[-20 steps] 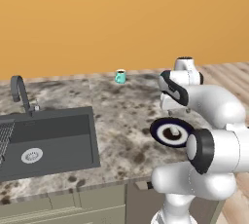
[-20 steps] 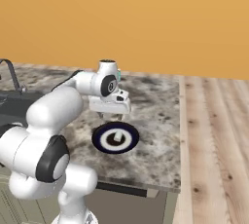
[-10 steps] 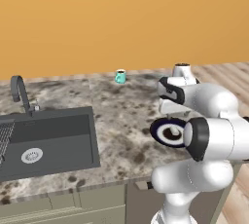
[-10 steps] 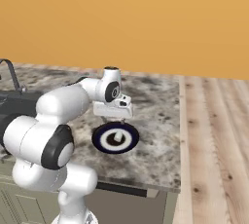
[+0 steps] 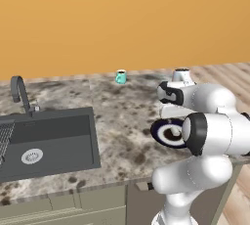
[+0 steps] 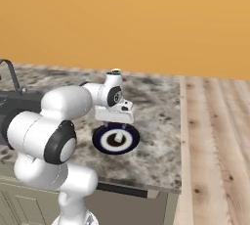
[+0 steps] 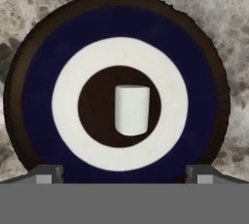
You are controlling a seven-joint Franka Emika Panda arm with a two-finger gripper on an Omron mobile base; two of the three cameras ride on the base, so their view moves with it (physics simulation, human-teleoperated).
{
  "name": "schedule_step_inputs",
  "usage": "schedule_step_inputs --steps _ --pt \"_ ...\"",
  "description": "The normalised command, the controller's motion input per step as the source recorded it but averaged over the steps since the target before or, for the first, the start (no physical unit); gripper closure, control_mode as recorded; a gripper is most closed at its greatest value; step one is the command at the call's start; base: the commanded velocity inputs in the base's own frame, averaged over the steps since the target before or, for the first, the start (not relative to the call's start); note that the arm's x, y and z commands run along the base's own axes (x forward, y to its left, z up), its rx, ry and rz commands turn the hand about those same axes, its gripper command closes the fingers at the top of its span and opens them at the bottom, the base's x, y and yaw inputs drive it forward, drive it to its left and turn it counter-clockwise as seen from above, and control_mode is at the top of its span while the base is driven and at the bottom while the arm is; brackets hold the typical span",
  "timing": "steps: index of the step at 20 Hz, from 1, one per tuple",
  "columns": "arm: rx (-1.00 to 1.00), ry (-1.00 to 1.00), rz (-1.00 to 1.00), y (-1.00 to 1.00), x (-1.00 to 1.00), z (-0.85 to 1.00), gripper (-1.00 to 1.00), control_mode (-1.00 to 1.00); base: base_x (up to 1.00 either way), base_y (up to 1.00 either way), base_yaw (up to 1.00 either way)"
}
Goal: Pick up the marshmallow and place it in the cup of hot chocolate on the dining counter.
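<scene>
We see the marshmallow (image 7: 132,110) lying in the middle of the plate (image 7: 39,101), near the counter's (image 5: 122,116) right edge. Our gripper (image 7: 124,172) hangs above it, jaws wide apart, holding nothing. The cup (image 5: 120,77) stands well apart at the counter's far edge.

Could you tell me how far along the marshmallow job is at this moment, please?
Done: the hand hangs over the plate, fingers spread wide. In hand: lining up on the marshmallow, which lies ungrasped at the plate's centre. Left: grasp it, lift it, carry it across the dining counter to the cup of hot chocolate near the far edge, and drop it in.
</scene>
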Motion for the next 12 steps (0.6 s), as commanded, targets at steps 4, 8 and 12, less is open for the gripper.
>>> schedule_step_inputs --steps 4,8,12 --pt "0.0 0.02 0.0 -0.03 0.05 -0.29 -1.0 -1.0 0.0 0.0 0.0" --pt "0.0 0.04 0.0 -0.03 0.05 -0.27 -1.0 -1.0 0.0 0.0 0.0" --pt "0.0 0.05 0.0 -0.02 0.01 -0.24 -1.0 -1.0 0.0 0.0 0.0"
